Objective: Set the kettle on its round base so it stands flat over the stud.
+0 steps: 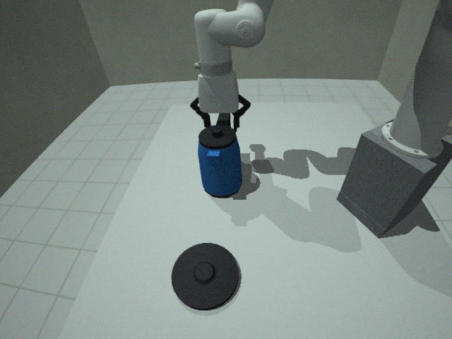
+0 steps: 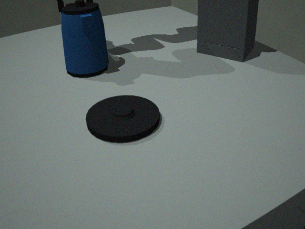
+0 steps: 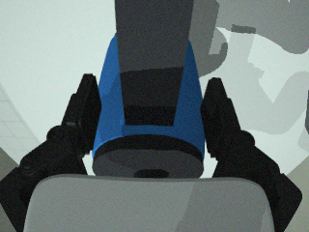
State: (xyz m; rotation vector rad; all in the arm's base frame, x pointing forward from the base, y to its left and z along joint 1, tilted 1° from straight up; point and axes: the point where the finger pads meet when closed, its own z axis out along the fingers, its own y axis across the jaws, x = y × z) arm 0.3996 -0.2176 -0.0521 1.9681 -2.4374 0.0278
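The blue kettle [image 1: 219, 171] [image 2: 83, 46] [image 3: 108, 112] with a black lid stands upright on the table at the back. Its dark handle [image 3: 154, 52] is on the side away from the top camera. My gripper [image 1: 220, 123] [image 3: 152, 90] is open, fingertips just below lid height, with one finger on each side of the handle's top and not touching it. The round black base [image 1: 189, 288] [image 2: 106, 125] lies flat on the table well in front of the kettle, with its stud [image 1: 204, 271] [image 2: 122, 112] pointing up. The handle's top is between the fingers.
The arm's grey pedestal block [image 1: 386, 182] [image 2: 225, 26] stands at the right of the table [image 1: 292, 273] [image 2: 197, 148]. A tiled floor [image 1: 54, 182] lies beyond the table's left edge.
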